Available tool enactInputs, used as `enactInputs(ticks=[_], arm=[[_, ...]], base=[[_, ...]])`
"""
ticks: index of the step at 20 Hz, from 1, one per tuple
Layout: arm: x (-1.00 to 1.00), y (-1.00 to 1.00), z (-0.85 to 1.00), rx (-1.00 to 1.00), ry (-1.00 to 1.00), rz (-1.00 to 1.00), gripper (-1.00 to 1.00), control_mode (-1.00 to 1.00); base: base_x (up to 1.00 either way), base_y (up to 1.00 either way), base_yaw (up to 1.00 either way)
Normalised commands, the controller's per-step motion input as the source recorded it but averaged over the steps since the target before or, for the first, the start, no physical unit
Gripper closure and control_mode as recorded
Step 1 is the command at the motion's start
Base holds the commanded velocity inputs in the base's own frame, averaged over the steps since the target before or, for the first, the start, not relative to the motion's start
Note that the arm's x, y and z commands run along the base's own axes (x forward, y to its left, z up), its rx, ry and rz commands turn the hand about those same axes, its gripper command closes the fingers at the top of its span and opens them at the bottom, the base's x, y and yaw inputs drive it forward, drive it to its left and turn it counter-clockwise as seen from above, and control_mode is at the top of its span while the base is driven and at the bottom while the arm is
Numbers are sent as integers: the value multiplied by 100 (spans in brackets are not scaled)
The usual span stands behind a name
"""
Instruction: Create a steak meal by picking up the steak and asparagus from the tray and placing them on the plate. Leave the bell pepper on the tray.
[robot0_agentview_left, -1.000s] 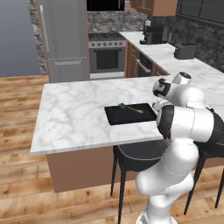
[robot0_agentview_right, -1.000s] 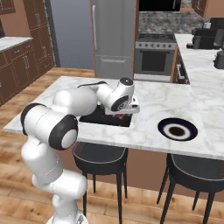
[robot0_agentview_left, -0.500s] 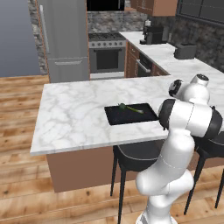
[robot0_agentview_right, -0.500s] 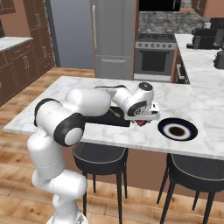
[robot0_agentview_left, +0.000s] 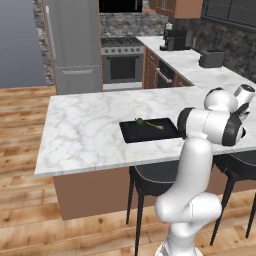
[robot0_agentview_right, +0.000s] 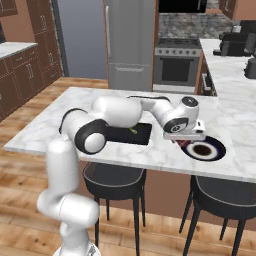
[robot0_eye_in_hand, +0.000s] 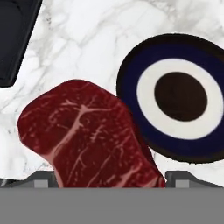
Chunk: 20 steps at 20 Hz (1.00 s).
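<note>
Carry step: pincer (robot0_agentview_right: 183, 140) clamped on steak (robot0_eye_in_hand: 87, 135). Plate (robot0_eye_in_hand: 131, 70) just ahead, to one side. Next, I judge: shift over plate centre, lower, release.

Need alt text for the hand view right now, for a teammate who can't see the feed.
A red marbled steak held in the jaws fills the lower left, above white marble counter. The round navy-rimmed plate lies at right, its edge partly behind the steak, nothing on it. A corner of the black tray shows at top left.

Cam layout: two base views, one hand view.
Base cams look forward-down from behind, sharing the tray (robot0_agentview_left: 150, 131); hand cam sits close above the plate (robot0_eye_in_hand: 179, 96).
</note>
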Motion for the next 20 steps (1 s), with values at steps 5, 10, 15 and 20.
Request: enactInputs(ticks=[5, 10, 15, 20], arm=[[33, -60, -18, 6, 0, 0, 100, -100], [37, -56, -36, 5, 1, 0, 100, -100], [32, -22, -55, 0, 0, 0, 100, -100], [27, -5, -35, 0, 0, 0, 100, -100]], base=[[0, 0, 0], [0, 0, 0], [0, 0, 0], [0, 0, 0]])
